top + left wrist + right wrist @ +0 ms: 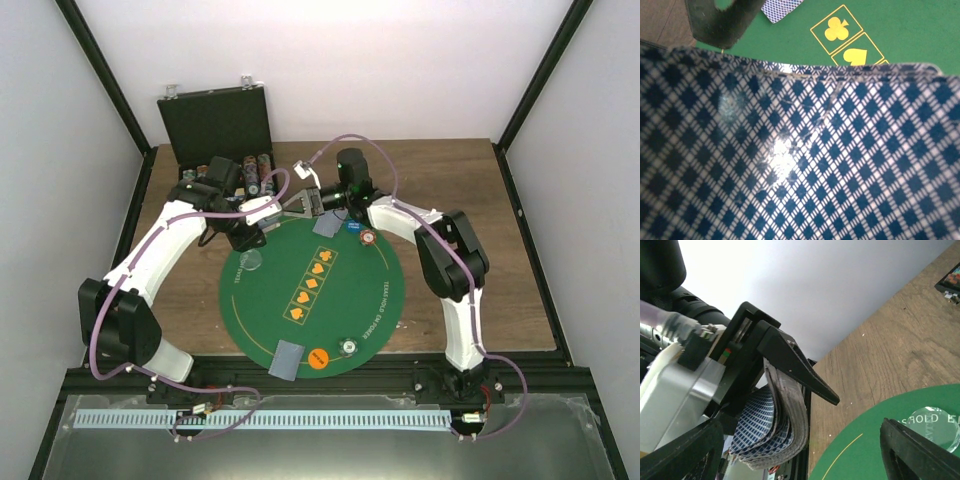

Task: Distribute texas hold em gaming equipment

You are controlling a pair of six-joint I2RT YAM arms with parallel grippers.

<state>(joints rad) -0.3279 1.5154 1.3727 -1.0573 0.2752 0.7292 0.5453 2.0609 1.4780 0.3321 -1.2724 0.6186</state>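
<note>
My left gripper (252, 228) is shut on a thick deck of playing cards (772, 427), which bows between its fingers (795, 365). In the left wrist view the deck's blue diamond back (805, 160) fills the picture and hides those fingers. My right gripper (292, 207) stands open just right of the deck, with the deck between its fingertips (917, 450) but not gripped. On the green mat (340, 300) lie a card (326, 226) at the far edge and another card (287, 358) at the near edge. Blue (352, 227), red-and-white (369, 238), clear (252, 262), orange (318, 358) and silvery (347, 346) chips are spread around them.
An open black case (215, 120) with rows of chips stands at the back left of the wooden table (470, 200). Black frame posts rise at both back corners. The mat shows printed suit symbols (310, 285) down its middle.
</note>
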